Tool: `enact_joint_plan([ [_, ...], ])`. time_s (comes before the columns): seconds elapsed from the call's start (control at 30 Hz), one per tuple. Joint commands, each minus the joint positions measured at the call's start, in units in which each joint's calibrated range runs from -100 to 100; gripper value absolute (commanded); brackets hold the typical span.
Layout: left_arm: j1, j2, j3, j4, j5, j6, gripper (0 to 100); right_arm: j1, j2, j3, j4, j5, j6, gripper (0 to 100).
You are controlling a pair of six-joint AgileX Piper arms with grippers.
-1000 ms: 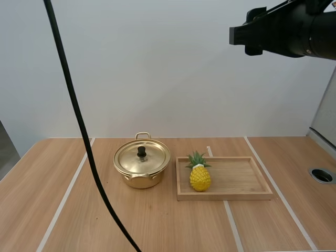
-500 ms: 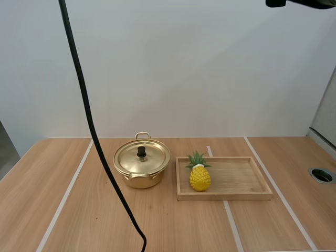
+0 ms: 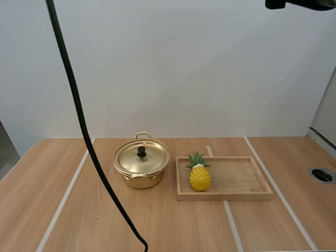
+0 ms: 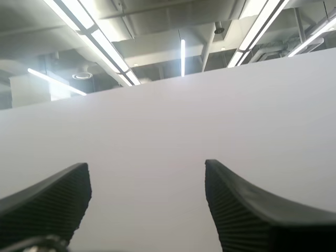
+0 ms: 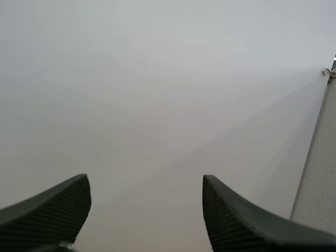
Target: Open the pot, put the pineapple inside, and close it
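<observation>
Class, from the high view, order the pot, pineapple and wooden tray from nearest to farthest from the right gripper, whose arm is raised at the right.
1. Wooden tray: on the right, the side of the right gripper.
2. Pineapple: upright at the tray's left end.
3. Pot: left of the tray, lid on.

Holds left gripper [image 4: 147, 173] spread wide, grasping nothing; holds right gripper [image 5: 146, 184] likewise; seemingly carries right arm [image 3: 300, 4] raised high overhead.

Left claw [image 4: 146, 167] and right claw [image 5: 144, 178] are black, ribbed inside.
</observation>
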Motion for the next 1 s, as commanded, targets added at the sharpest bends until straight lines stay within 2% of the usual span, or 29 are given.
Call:
enact_joint_plan([
  [0.0, -0.02, 2.4, -0.1, -1.5, 7.7, 0.2, 100, -0.2, -0.2, -0.6, 0.4, 0.0, -0.4, 100],
  [0.1, -0.02, 5.3, -0.1, -3.2, 16.5, 3.1, 100, -0.2, -0.2, -0.6, 0.4, 0.0, -0.4, 100],
  [0.23, -0.02, 11.2, -0.1, -13.2, 31.5, 17.7, 100, -0.2, -0.2, -0.6, 2.0, 0.7, -0.4, 100],
  [0.37, -0.02, 17.4, -0.1, -21.4, 42.0, 27.1, 100, -0.2, -0.2, -0.6, 2.6, 2.6, -0.4, 100],
  [0.63, -0.02, 27.9, -0.1, -25.3, 44.8, 29.1, 100, -0.2, -0.2, -0.6, 1.5, 7.7, -1.9, 100],
  [0.9, -0.02, 37.7, -0.1, -25.3, 59.9, 29.2, 100, -0.2, -0.2, -0.6, 1.5, 8.1, -2.7, 100],
  [0.97, -0.02, 40.1, -0.1, -25.3, 60.5, 29.2, 100, -0.2, -0.2, -0.6, 1.5, 8.2, -2.7, 100],
])
